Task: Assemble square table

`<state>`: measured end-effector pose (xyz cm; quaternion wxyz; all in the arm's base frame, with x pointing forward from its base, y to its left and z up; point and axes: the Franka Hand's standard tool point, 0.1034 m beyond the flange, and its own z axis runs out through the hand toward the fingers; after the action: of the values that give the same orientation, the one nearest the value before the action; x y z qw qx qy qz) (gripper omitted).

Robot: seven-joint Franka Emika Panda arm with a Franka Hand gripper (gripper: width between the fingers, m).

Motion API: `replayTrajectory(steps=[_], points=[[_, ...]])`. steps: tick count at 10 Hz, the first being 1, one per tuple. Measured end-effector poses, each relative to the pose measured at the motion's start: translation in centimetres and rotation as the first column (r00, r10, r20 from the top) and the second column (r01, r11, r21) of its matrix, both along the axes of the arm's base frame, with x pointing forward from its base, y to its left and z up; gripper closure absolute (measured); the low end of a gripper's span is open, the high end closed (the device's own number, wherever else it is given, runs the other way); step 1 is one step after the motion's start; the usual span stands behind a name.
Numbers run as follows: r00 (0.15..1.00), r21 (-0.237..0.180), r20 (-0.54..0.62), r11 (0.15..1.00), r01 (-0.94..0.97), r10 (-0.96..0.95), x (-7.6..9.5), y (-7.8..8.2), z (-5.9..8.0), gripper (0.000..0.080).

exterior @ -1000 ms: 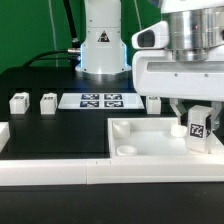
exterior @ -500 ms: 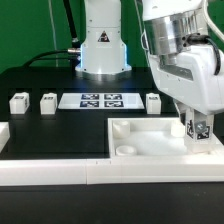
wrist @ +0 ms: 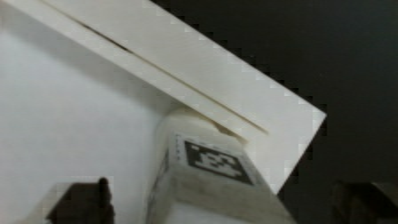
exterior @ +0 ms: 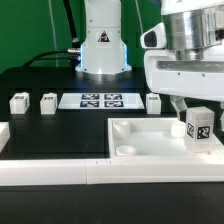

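Observation:
The square table top (exterior: 150, 140), a white tray with a raised rim, lies at the exterior view's right front. One leg block (exterior: 197, 128) with a tag stands upright in its near right corner. My gripper (exterior: 196, 108) hangs over that leg, one finger on each side. In the wrist view the leg (wrist: 214, 165) rises from the top's corner rim (wrist: 214, 85). A white gap shows between it and the dark fingers (wrist: 82, 203), so the jaws are open around it. Three more leg blocks stand on the black table (exterior: 18, 101), (exterior: 49, 101), (exterior: 153, 101).
The marker board (exterior: 98, 100) lies flat behind the table top, between the loose legs. A long white rail (exterior: 50, 172) runs along the front edge and another (exterior: 3, 135) sits at the exterior view's left. The robot base (exterior: 102, 45) stands at the back.
The hand turned about its vertical axis half a second ago and has turned back to its earlier wide-on pose. The leg stands at the same corner.

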<state>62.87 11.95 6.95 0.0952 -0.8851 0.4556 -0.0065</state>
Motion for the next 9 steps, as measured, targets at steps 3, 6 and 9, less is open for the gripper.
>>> replayTrajectory(steps=[3,6,9], points=[[0.933,-0.061,0.050,0.933,-0.353,0.357,0.5,-0.3,0.3,0.0151],[0.788,-0.131,0.075,0.789,-0.600,0.611,0.9,0.4,0.6,0.0150],[0.809,-0.126,0.073,0.811,-0.572,0.583,0.9,0.2,0.5,0.0281]])
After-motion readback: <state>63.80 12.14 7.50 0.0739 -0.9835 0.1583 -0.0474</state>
